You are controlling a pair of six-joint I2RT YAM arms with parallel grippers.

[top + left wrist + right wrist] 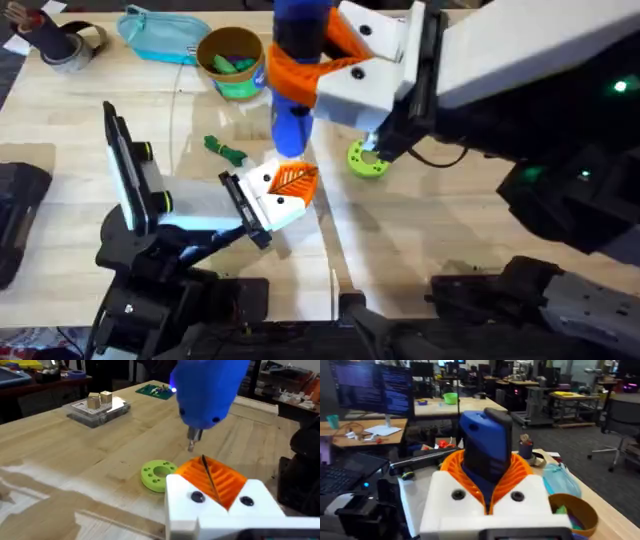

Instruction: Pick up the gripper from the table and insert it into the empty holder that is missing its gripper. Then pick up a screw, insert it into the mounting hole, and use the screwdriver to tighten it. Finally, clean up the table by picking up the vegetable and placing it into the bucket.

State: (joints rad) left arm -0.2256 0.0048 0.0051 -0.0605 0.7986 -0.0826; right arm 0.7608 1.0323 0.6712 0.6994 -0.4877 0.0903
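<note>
My right gripper [325,62] is shut on the blue screwdriver [293,100] and holds it upright, the handle [487,455] wedged between its orange pads. The metal tip [192,442] hangs just behind the gripper [220,497], a white block with two dark holes and an orange ribbed finger. That block [280,192] sits against the black holder plate [240,200] at my left arm's tip. Its orange pads meet along a thin dark seam. The vegetable [225,150] lies on the table [450,220], in front of the bucket [232,62]. The screw is out of view.
A lime-green ring disc [367,160] lies right of the screwdriver, close to the block [159,474]. A teal pouch [160,35] and a tape roll [70,50] sit at the back left. Farther off stands a clear box [97,407] with small blocks.
</note>
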